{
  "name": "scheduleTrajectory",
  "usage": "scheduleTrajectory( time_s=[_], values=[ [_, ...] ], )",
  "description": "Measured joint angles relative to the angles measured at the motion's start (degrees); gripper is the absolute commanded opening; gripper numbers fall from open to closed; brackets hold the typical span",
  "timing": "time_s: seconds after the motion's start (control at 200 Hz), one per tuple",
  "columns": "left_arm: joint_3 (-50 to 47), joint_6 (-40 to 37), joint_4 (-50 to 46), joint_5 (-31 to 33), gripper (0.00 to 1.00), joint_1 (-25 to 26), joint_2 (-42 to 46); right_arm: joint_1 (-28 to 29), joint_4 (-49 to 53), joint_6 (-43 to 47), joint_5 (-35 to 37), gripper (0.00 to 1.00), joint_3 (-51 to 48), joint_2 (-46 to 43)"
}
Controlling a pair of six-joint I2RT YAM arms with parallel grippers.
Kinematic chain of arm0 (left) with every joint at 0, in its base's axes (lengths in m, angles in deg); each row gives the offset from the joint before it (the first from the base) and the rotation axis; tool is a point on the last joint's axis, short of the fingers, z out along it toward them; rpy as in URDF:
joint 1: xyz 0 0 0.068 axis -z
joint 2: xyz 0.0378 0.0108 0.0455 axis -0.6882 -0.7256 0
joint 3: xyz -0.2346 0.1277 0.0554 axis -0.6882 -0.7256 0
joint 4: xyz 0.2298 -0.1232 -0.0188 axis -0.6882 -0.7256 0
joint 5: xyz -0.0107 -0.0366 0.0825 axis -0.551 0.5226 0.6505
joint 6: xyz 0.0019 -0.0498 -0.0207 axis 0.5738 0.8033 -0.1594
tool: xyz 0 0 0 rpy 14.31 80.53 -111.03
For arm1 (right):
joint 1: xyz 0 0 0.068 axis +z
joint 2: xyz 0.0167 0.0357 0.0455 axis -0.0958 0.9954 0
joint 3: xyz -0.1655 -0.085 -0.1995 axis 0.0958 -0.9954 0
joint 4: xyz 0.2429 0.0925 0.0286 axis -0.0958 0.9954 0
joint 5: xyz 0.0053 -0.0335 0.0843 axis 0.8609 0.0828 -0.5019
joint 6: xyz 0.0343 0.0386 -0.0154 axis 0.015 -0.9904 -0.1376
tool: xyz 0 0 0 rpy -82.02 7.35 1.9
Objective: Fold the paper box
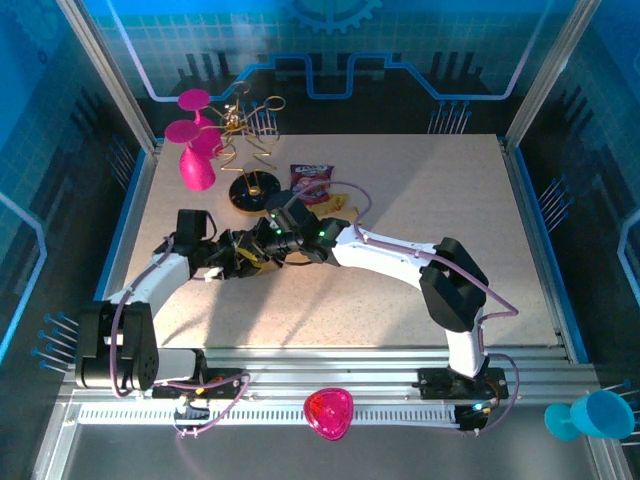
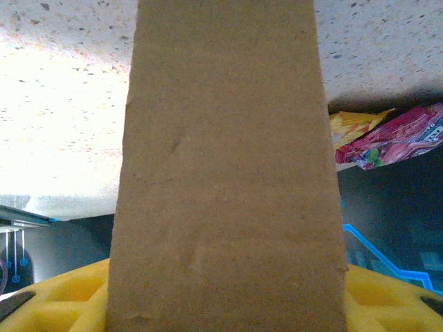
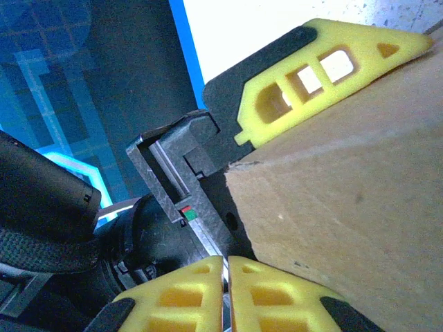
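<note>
The paper box [image 2: 225, 166] is plain brown cardboard; in the left wrist view it rises as a tall panel between my yellow fingers [image 2: 52, 297]. My left gripper [image 2: 225, 308] is shut on it. From above, both grippers meet over the table's middle left, and only a scrap of the paper box [image 1: 262, 263] shows under them. My right gripper [image 3: 226, 290] has its yellow fingertips pressed together with nothing between them, just left of a corner of the paper box [image 3: 346, 207]. Above that corner sits a finger of the left gripper [image 3: 318, 69].
A pink-red snack packet [image 1: 312, 182] and a yellow one [image 1: 336, 204] lie just behind the grippers. A pink vase shape [image 1: 197, 165] and a gold wire stand on a black base [image 1: 252, 192] stand at the back left. The right half of the table [image 1: 450, 190] is bare.
</note>
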Motion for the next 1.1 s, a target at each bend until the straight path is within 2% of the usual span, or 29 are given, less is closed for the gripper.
scheduleTrajectory(
  time_s=[0.41,0.896,1.101],
  values=[
    [-0.15,-0.02,1.51,-3.37,0.24,-1.38,-1.9,-0.37,2.86,2.25,0.22,0.1,0.83,0.22],
    [0.44,-0.09,1.88,-4.22,0.25,-1.77,-2.95,-0.63,11.8,2.29,-0.2,0.2,10.32,3.69],
    [1.09,-0.07,0.92,-3.63,0.25,-1.38,-3.13,-0.83,11.39,-0.55,-0.2,0.2,10.14,4.37]
  ],
)
